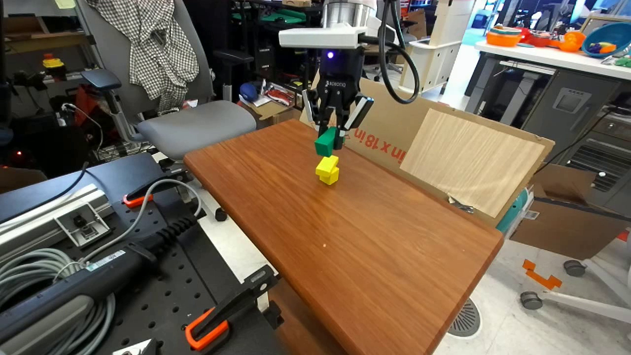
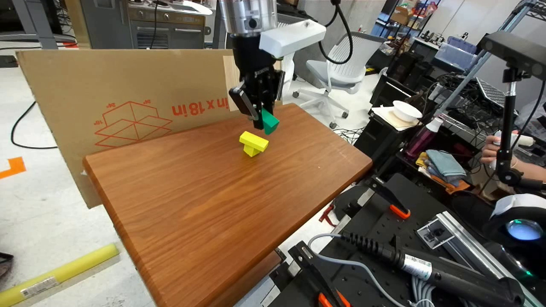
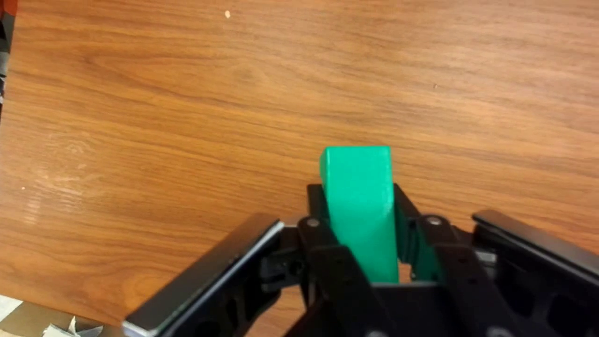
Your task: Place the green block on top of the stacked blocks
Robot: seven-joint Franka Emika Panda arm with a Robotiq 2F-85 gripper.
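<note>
My gripper (image 1: 332, 138) is shut on the green block (image 1: 325, 143), with one finger on each side of it. The green block also shows in an exterior view (image 2: 269, 122), and in the wrist view (image 3: 360, 201) it sticks out past the fingertips. The stacked blocks (image 1: 327, 166) are yellow, one lying across another on the wooden table, forming a T shape in an exterior view (image 2: 254, 141). In both exterior views the green block appears higher than the stack and apart from it. The stack does not show in the wrist view.
The wooden table (image 1: 374, 246) has a cardboard sheet (image 2: 64, 98) standing along one long edge. A black perforated bench (image 1: 167, 296) with clamps, a cable and a dark handheld tool stands along the opposite side. A grey chair (image 1: 197, 128) stands near a table corner.
</note>
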